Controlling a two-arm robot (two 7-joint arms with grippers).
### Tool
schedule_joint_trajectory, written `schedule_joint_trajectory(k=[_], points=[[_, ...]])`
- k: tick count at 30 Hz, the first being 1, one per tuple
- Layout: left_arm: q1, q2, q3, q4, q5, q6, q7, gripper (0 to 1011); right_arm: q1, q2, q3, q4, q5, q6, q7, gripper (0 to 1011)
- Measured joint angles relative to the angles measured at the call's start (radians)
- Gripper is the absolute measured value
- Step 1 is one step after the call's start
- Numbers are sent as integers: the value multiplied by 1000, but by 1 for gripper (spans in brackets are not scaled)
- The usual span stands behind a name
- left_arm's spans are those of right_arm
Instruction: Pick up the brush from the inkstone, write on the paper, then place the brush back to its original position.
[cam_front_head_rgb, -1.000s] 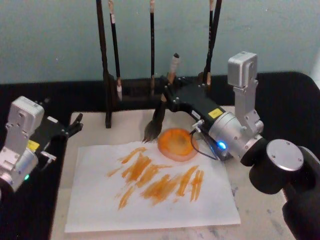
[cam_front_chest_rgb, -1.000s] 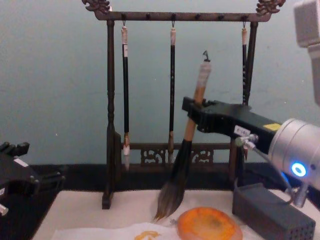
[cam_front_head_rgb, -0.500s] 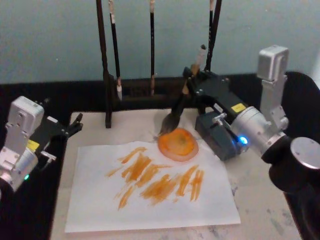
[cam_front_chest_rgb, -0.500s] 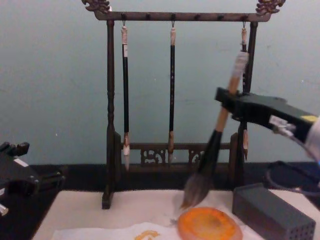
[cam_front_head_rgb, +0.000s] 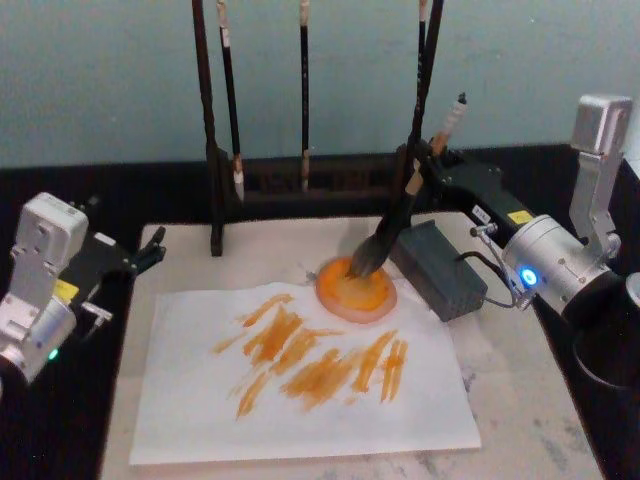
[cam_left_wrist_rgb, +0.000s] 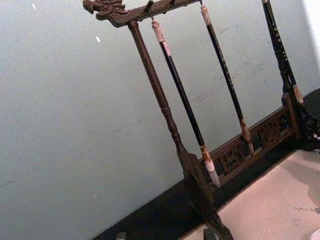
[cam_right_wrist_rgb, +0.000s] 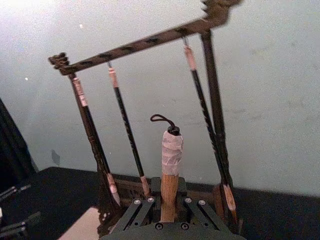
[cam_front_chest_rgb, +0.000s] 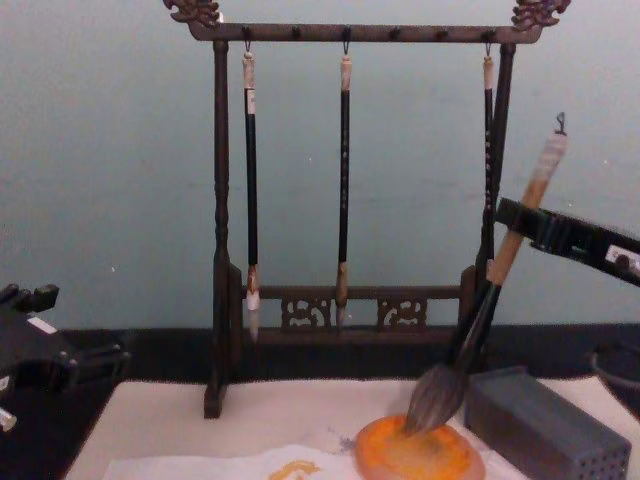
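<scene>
**Right arm working, left arm parked**

The right claw (cam_front_head_rgb: 427, 165) is clenched on the tan wooden handle of the large calligraphy brush (cam_front_chest_rgb: 505, 255). The brush leans with its bushy grey-brown bristles touching the round shiny orange inkstone (cam_front_head_rgb: 357, 292). The thin white paper (cam_front_head_rgb: 300, 410), streaked orange, lies just beside the inkstone. The left claw (cam_front_head_rgb: 148, 252) sits at the left edge of the black table (cam_front_head_rgb: 100, 190); it is released.

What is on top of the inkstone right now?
Bristles of the brush sit on the far side of the inkstone; the right gripper is shut on the tilted handle. The disc under the bristles is visible. The left gripper idles beside the paper.
</scene>
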Motion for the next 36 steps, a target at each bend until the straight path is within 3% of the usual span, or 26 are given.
schedule_joint_trajectory(k=[10, 30, 36], points=[[0, 0, 0, 0, 0, 0, 0, 1001, 32, -13, 37, 61, 161, 105, 27, 171], [0, 0, 0, 0, 0, 0, 0, 1001, 136, -27, 60, 257, 364, 266, 60, 171], [0, 0, 0, 0, 0, 0, 0, 1001, 157, -26, 70, 303, 403, 284, 65, 172]])
